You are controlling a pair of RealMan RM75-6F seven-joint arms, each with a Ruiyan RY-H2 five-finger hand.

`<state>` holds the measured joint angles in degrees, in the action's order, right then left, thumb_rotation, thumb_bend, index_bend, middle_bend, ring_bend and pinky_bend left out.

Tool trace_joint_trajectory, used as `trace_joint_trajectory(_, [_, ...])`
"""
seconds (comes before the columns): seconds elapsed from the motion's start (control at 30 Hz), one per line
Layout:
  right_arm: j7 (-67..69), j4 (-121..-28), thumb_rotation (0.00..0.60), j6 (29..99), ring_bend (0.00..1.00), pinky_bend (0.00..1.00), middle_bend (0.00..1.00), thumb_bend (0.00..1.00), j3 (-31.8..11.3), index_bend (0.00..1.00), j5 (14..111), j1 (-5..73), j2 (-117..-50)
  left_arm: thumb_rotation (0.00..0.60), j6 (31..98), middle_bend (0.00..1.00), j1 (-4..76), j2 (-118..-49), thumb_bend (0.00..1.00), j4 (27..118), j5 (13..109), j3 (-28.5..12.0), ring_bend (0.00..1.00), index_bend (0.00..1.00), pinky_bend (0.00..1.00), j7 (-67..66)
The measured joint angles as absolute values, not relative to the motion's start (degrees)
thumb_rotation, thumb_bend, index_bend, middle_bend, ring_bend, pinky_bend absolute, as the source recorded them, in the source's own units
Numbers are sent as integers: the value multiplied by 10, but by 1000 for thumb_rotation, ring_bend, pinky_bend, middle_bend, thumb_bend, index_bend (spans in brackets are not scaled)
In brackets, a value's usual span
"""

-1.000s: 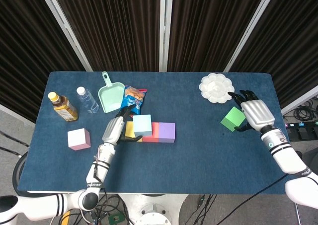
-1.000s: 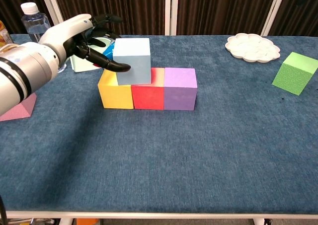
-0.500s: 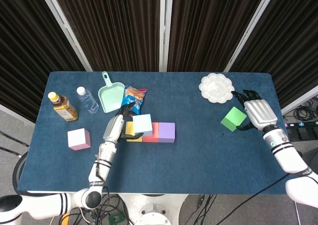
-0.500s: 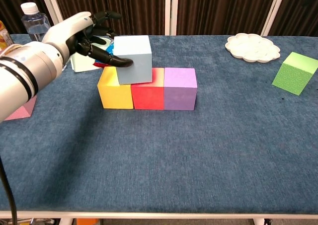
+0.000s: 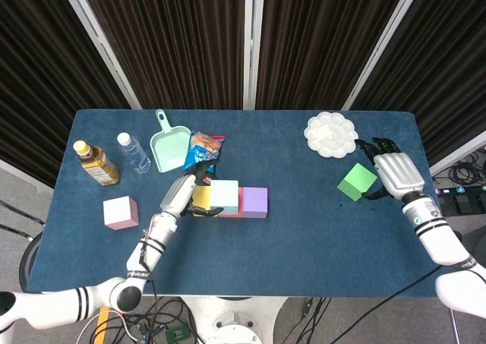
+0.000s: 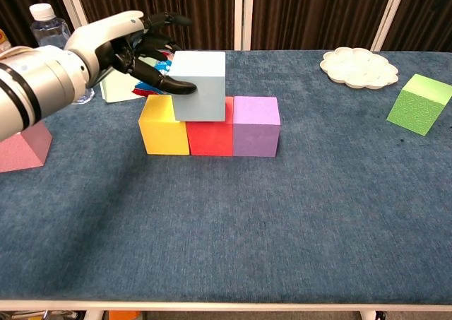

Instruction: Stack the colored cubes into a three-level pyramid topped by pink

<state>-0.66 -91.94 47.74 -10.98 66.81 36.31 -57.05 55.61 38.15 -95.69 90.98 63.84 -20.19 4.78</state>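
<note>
A yellow cube (image 6: 164, 126), a red cube (image 6: 210, 136) and a purple cube (image 6: 256, 126) stand in a row on the blue table (image 6: 282, 221). My left hand (image 6: 131, 48) grips a light blue cube (image 6: 200, 85) from its left side, thumb on the near face. That cube sits mostly over the red one (image 5: 239, 204). The pink cube (image 5: 121, 212) rests alone at the left. At the right lies the green cube (image 5: 357, 181), and my right hand (image 5: 395, 175) is spread open just right of it, holding nothing.
Behind the row are a snack bag (image 5: 203, 148), a green dustpan (image 5: 171, 143), a water bottle (image 5: 134, 153) and a brown drink bottle (image 5: 95, 162). A white palette dish (image 5: 330, 134) sits at the back right.
My left hand has carried the light blue cube to the right, from over the yellow-red seam to above the red cube. The right hand has drawn back slightly from the green cube.
</note>
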Motion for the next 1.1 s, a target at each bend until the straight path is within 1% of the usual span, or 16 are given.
trace_joint_trajectory(0.1, [-8, -919, 600, 479, 0, 0, 153, 0, -109, 0, 667, 363, -572, 600, 533, 409, 391, -941, 157, 900, 651, -200, 52, 96, 125, 74])
trace_joint_trajectory(0.23, [-8, -919, 600, 481, 0, 0, 153, 0, -108, 0, 665, 362, -571, 600, 526, 410, 399, -936, 157, 889, 656, -200, 53, 96, 125, 91])
trace_joint_trajectory(0.43, [-6, -917, 600, 479, 0, 0, 153, 0, -107, 0, 662, 361, -571, 600, 534, 410, 404, -937, 157, 881, 659, -199, 63, 95, 124, 99])
trace_joint_trajectory(0.77, [0, -909, 600, 476, 0, 0, 153, 0, -106, 0, 660, 363, -578, 600, 563, 410, 407, -954, 157, 858, 671, -185, 63, 95, 124, 81])
trace_joint_trajectory(1.1, [2, -906, 600, 473, 0, 0, 153, 0, -105, 0, 660, 365, -581, 600, 565, 410, 408, -955, 158, 850, 664, -180, 63, 96, 124, 87])
